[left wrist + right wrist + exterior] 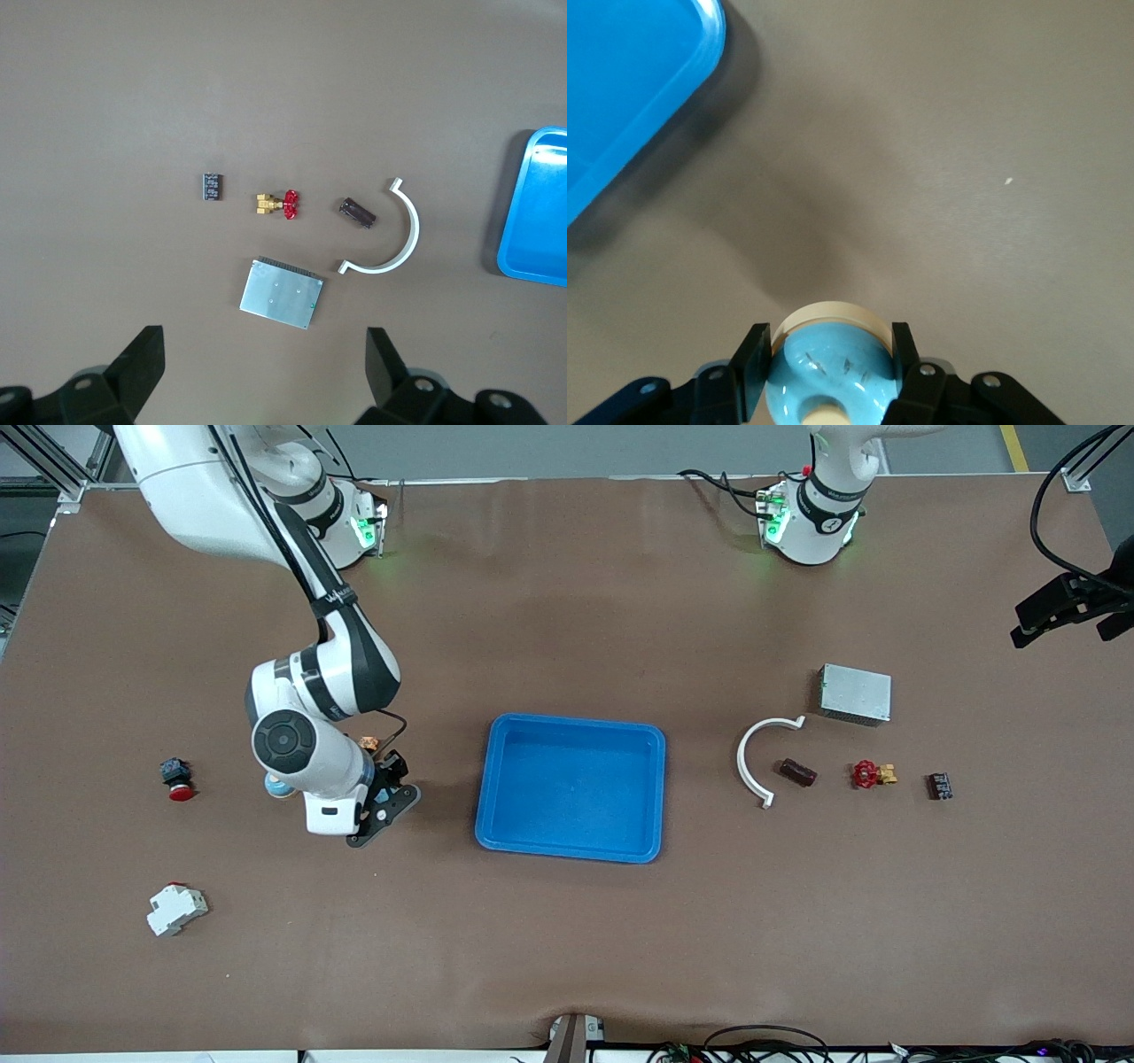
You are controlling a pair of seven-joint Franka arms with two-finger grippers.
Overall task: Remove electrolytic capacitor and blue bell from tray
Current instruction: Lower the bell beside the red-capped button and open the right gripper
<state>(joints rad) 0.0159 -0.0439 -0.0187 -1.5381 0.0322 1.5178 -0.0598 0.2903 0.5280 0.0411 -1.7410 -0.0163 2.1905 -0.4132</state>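
2 hands: right hand (828,372) grips bell (828,367) beside tray (656,744); left hand (266,354) open above capacitor (358,212).

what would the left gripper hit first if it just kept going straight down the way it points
Probably the metal box: the left gripper points down at the table with open fingers, and the box lies closest to its line. Depth is unclear, so it might meet bare table beside the box instead.

Tray (657,797) mid-table, capacitor (796,771) between curved bracket (751,762) and valve (873,774) toward left arm's end.
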